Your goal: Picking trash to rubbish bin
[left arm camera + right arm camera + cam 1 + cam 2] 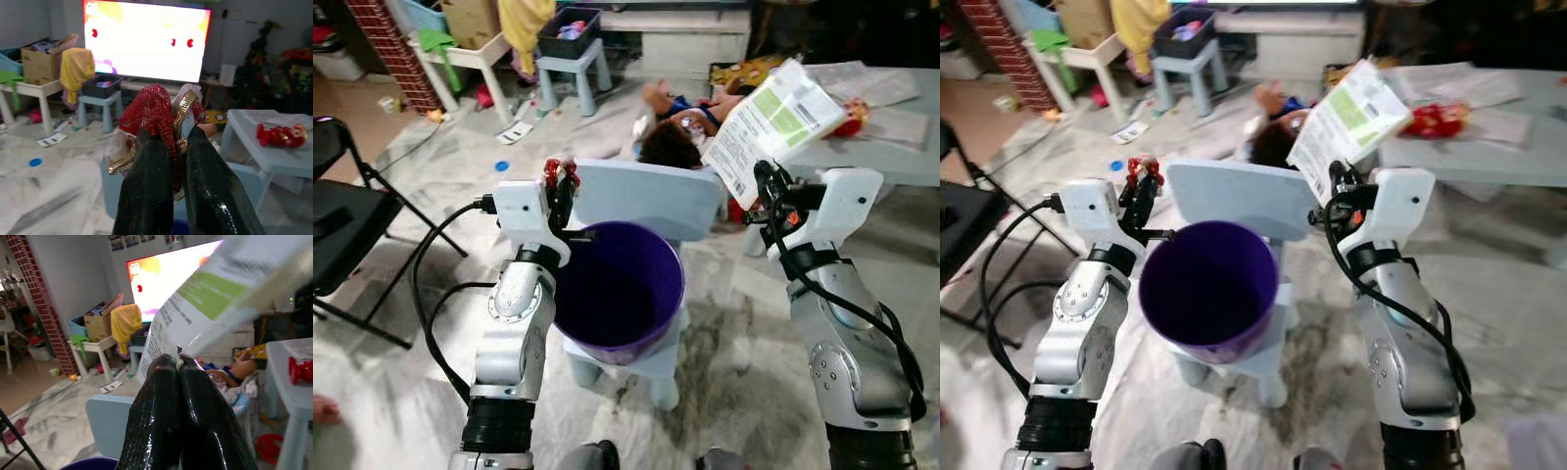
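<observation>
At the centre of the head views a purple rubbish bin (619, 289) stands open on a pale blue child's chair (651, 201), whose backrest rises just behind its rim. To the left of the bin's rim, the left gripper (562, 182) is closed on a crumpled red and gold wrapper (161, 115), which bulges out above the two black fingers (146, 191) in the left wrist view. At the upper right of the frame, the right gripper (767, 179) is raised beside the chair, its fingers (164, 416) pressed tight on the lower edge of a white plastic packet with green panels and printed text (771, 122), which stands up and leans away to the right. Behind that packet a grey bench (881, 147) carries a red toy (1435, 119) and some sheets. A black folding chair (352, 225) sits at the left edge on the marble floor (431, 176).
</observation>
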